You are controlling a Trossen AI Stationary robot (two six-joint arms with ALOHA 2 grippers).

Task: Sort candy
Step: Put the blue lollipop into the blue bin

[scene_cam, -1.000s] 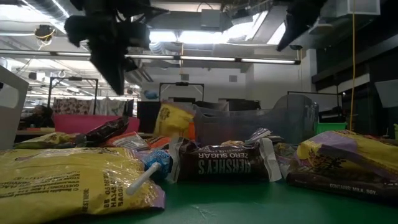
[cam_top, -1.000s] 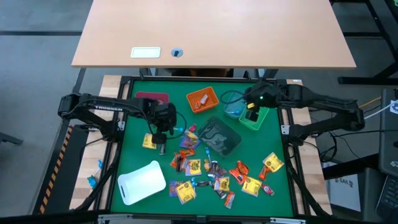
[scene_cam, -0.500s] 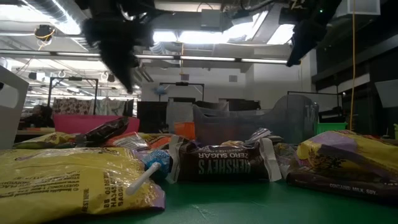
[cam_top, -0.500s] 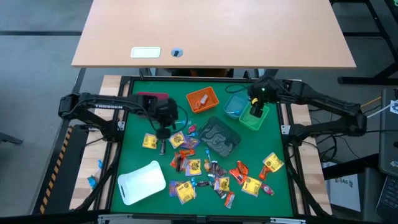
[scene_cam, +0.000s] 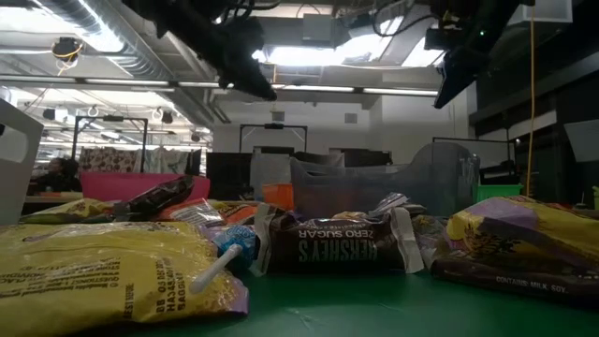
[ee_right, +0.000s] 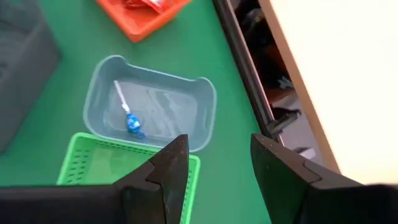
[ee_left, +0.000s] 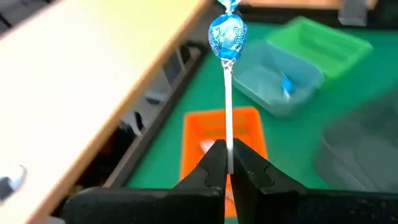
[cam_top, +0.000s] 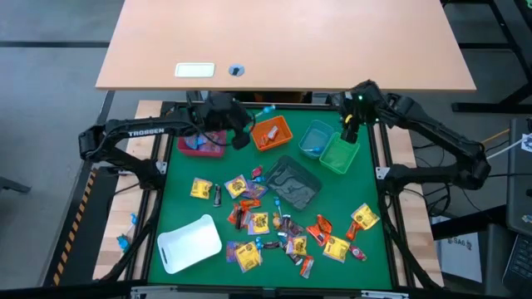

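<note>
My left gripper [cam_top: 247,124] hovers high over the table's far side, between the red bin [cam_top: 202,141] and the orange bin [cam_top: 271,132], shut on a blue lollipop [ee_left: 227,36]. My right gripper [ee_right: 217,167] is open and empty above the far edge of the green bin [cam_top: 339,154]. Beside that bin, the light-blue bin [ee_right: 150,102] has one blue lollipop [ee_right: 132,122] lying on its floor. Many wrapped candies [cam_top: 274,224] lie loose on the green mat; in the low view a yellow packet [scene_cam: 103,271] and a brown bar [scene_cam: 337,245] are closest. My left gripper pinches the lollipop's white stick [ee_left: 227,134] near its free end between the two fingertips. The stick runs on in line with the fingers, with the blue wrapped head [cam_top: 264,110] farthest from them. The lollipop is lifted clear, over the orange bin's far-left corner.
A dark grey bin [cam_top: 292,182] stands at the mat's middle, and a white tray [cam_top: 189,243] lies near the left front corner. A wooden tabletop [cam_top: 283,41] borders the far side. Black frame rails [cam_top: 387,208] edge the mat.
My left gripper has risen from the candy pile at the mat's left middle and swung toward the far edge and the orange bin, carrying the blue lollipop clear. My right gripper has drawn back from over the green bin toward the far edge.
</note>
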